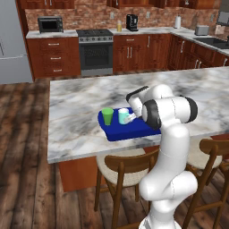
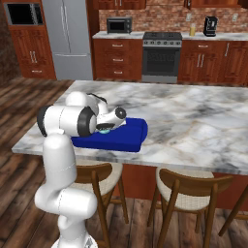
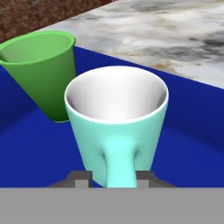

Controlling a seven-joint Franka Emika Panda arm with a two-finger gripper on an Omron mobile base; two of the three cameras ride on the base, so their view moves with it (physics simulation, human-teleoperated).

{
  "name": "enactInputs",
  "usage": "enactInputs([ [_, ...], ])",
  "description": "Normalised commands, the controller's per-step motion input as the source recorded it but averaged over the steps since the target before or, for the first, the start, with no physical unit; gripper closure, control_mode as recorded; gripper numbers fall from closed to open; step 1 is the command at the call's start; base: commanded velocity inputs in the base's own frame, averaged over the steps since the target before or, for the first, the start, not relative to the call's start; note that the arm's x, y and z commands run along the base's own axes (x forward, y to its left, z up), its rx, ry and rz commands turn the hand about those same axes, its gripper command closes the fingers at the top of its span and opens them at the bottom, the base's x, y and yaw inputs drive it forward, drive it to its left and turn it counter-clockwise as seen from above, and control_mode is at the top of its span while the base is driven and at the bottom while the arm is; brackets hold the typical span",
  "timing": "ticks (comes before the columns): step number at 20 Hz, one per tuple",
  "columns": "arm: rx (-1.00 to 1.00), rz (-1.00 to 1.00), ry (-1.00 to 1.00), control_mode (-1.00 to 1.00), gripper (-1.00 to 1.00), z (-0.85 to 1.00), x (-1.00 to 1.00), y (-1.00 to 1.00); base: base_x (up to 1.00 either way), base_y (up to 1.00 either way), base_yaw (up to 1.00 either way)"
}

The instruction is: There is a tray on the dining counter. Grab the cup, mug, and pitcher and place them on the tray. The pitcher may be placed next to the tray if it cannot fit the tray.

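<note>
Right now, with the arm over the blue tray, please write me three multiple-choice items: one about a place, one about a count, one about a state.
1. Where does the small bright green handleless cup stand?
A. on the flat bright blue tray
B. on the wood floor
C. on the stove

2. How many drinking vessels are on the tray?
A. none
B. two
C. four

3. How does the small light teal mug with a side handle stand?
A. tipped on its side
B. upside down
C. upright, its handle towards the gripper

Answers:
1 A: in the left base view the green cup sits at the tray's left end, on the grey-white marble dining counter.
2 B: the hand view shows the cup and the mug on the blue surface.
3 C: its open mouth faces up and the handle points between the fingertips.
</note>
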Motion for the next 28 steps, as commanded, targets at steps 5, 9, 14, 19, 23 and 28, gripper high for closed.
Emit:
enactInputs([
  [5, 0.00, 0.00, 0.00, -1.00, -1.00, 0.00, 0.00, 0.00, 0.00, 0.00, 0.00],
  [9, 0.00, 0.00, 0.00, -1.00, -1.00, 0.00, 0.00, 0.00, 0.00, 0.00, 0.00],
  [14, 0.00, 0.00, 0.00, -1.00, -1.00, 0.00, 0.00, 0.00, 0.00, 0.00, 0.00],
  [19, 0.00, 0.00, 0.00, -1.00, -1.00, 0.00, 0.00, 0.00, 0.00, 0.00, 0.00],
  [23, 0.00, 0.00, 0.00, -1.00, -1.00, 0.00, 0.01, 0.00, 0.00, 0.00, 0.00],
  [28, 0.00, 0.00, 0.00, -1.00, -1.00, 0.06, 0.00, -0.12, 0.00, 0.00, 0.00],
])
